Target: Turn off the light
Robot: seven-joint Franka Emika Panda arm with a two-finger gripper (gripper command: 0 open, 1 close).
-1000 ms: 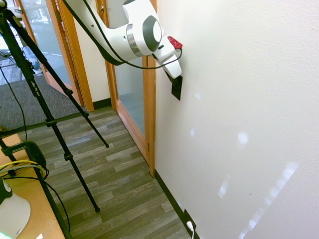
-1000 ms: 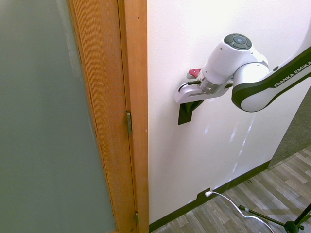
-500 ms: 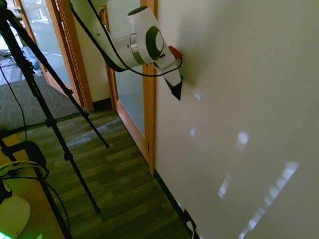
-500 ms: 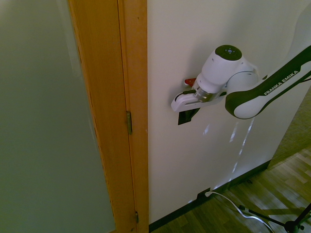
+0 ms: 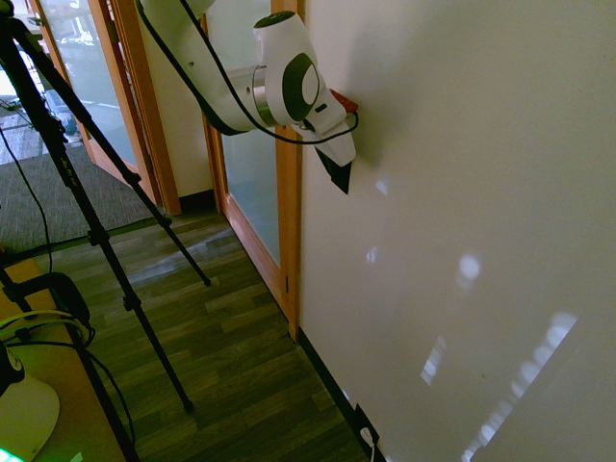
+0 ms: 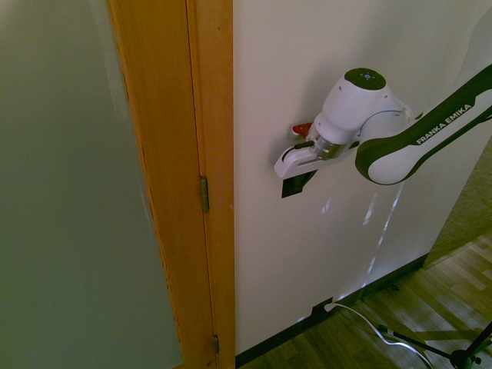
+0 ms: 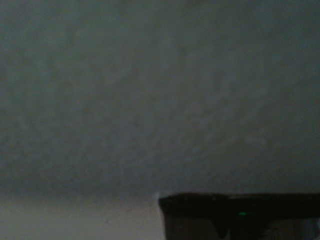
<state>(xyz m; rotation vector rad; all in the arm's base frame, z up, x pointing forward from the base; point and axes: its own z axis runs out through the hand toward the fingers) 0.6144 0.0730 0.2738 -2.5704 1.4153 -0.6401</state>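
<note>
A wood-framed glass door adjoins the left edge of the white wall. Low on the wall, a white plug seats in a black outlet plate. Grey wood-look planks cover the floor.

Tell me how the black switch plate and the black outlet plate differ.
The switch plate sits well up the wall; the outlet plate is down at the baseboard. The gripper partly hides the switch plate, while the outlet plate has a white plug in it. Both are dark and on the same wall.
</note>
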